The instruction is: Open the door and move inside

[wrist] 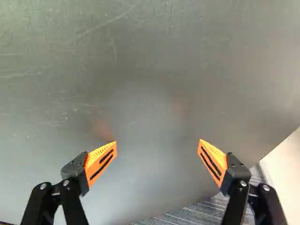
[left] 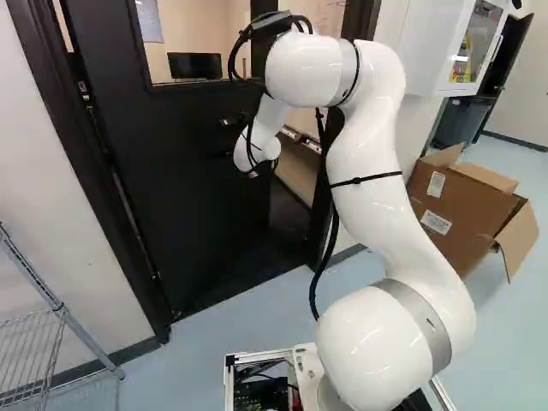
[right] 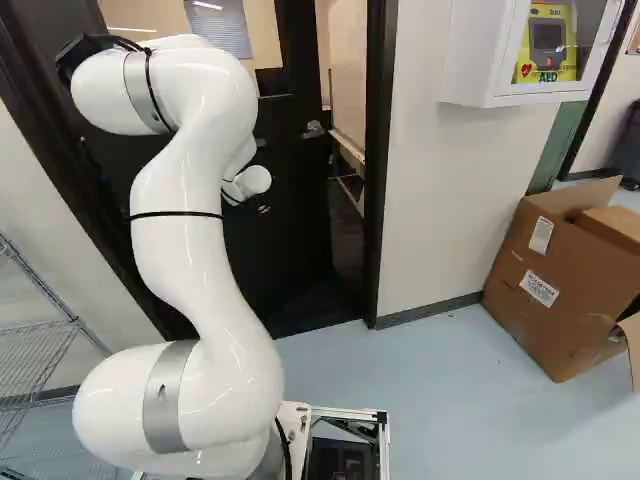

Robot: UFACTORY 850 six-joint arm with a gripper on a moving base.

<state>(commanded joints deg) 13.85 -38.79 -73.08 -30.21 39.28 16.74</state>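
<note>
Floor (right: 420, 390): pale blue, smooth, edged by dark baseboard (right: 430, 310). Cardboard box (right: 570, 290) sat at its wall-side edge, right of the right base view; flaps open, two white labels. Wire rack (left: 56, 310) stood along the floor's left edge. Dark bin (left: 460, 120) stood farther back, beyond the box.

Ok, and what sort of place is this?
Probably a workplace, perhaps an office or lab building: a wall cabinet holds a yellow defibrillator, a monitor shows through the window of the dark door, and a wire rack stands nearby.
</note>
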